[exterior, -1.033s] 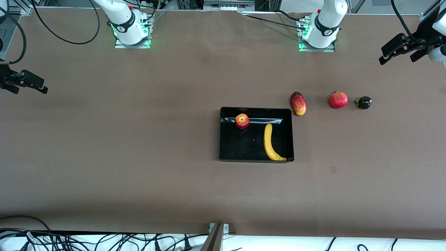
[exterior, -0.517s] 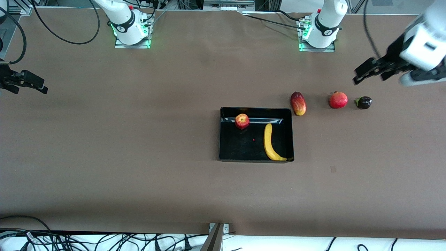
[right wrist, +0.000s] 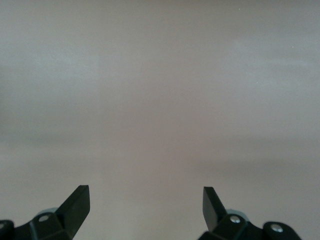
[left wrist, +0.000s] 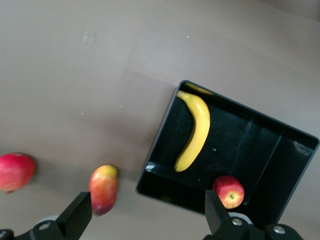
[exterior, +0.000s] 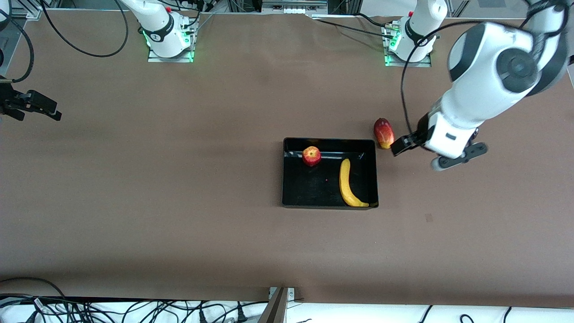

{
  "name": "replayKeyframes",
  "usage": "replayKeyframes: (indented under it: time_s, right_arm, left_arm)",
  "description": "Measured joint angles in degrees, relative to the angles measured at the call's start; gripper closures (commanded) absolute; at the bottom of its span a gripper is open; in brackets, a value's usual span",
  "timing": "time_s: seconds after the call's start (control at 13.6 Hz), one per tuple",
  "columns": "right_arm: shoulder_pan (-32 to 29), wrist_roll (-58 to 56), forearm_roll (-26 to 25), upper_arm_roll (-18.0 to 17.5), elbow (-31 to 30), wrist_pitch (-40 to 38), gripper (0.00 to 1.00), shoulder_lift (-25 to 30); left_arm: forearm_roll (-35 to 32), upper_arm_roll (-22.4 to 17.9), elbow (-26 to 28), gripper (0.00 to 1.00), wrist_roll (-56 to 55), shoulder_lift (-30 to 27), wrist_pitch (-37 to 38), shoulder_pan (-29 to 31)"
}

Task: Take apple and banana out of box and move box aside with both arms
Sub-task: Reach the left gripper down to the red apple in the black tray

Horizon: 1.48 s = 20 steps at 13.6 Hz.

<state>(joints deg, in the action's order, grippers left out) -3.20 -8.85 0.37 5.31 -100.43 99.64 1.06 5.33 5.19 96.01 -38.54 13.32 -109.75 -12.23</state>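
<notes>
Left gripper (exterior: 401, 148) jaws apart over bench beside box (exterior: 287, 172) | banana (exterior: 346, 183) to be pinched mid-length | right gripper (exterior: 38, 107) parked, jaws apart.

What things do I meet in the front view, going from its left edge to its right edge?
Right gripper → apple → banana → mango → left gripper. The apple and banana lie in the box.

The box (exterior: 296, 190), a shallow glossy black tray, sits flat on the table just toward the right arm's end from the open-jawed left gripper (exterior: 406, 146), well apart from the right gripper (exterior: 38, 110). Inside, the red-yellow apple (exterior: 311, 155) rests by the wall farthest from the front camera. The curved yellow banana (exterior: 347, 184) lies along the wall closest to the left gripper.
</notes>
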Motion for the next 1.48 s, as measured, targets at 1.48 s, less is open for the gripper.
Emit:
replayKeyframes:
  time_s: [1.48]
  right_arm:
    - [0.0, 0.0, 0.0, 0.0, 0.0, 0.0, 0.0, 0.0]
  left_arm:
    - [-5.4, 6.0, -0.4, 0.0, -20.6, 22.2, -21.4, -16.0]
